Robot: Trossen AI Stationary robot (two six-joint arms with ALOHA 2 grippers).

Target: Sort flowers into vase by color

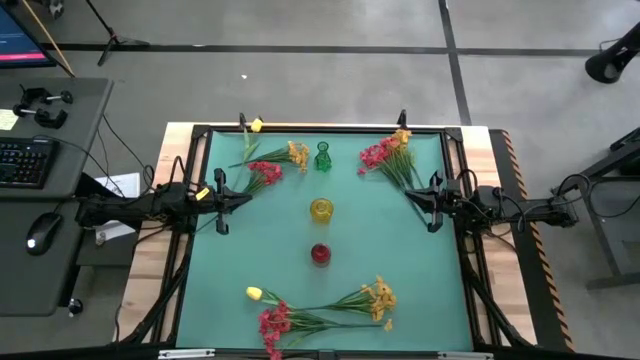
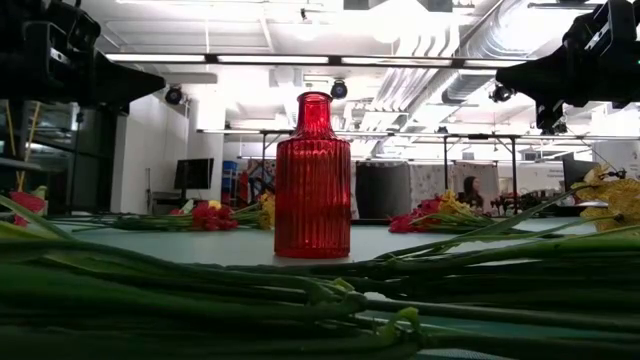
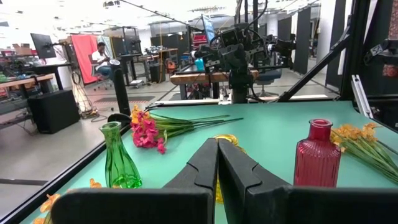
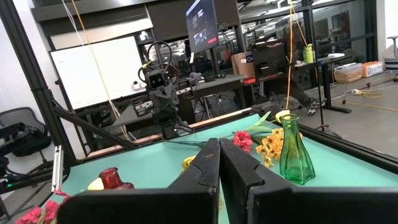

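Three small glass vases stand in a row down the mat's middle: green vase (image 1: 322, 157) farthest, yellow vase (image 1: 321, 209) in the middle, red vase (image 1: 320, 254) nearest (image 2: 313, 180). Flowers lie flat in three groups. Orange-yellow (image 1: 297, 154) and pink-red blossoms (image 1: 265, 175) are at far left, with a yellow tulip (image 1: 256, 125) on the far edge. Pink-red (image 1: 375, 155) and orange blossoms (image 1: 400, 138) are at far right. A tulip (image 1: 254, 293), pink-red (image 1: 273, 323) and orange-yellow blossoms (image 1: 380, 297) lie near. My left gripper (image 1: 243, 199) (image 3: 217, 146) and right gripper (image 1: 412, 195) (image 4: 219, 148) hover shut, facing the yellow vase from either side.
A black frame (image 1: 190, 200) borders the teal mat. Bare mat lies between each gripper and the vase row. In the low view green stems (image 2: 300, 290) fill the foreground in front of the red vase. A desk with keyboard (image 1: 25, 160) stands left of the table.
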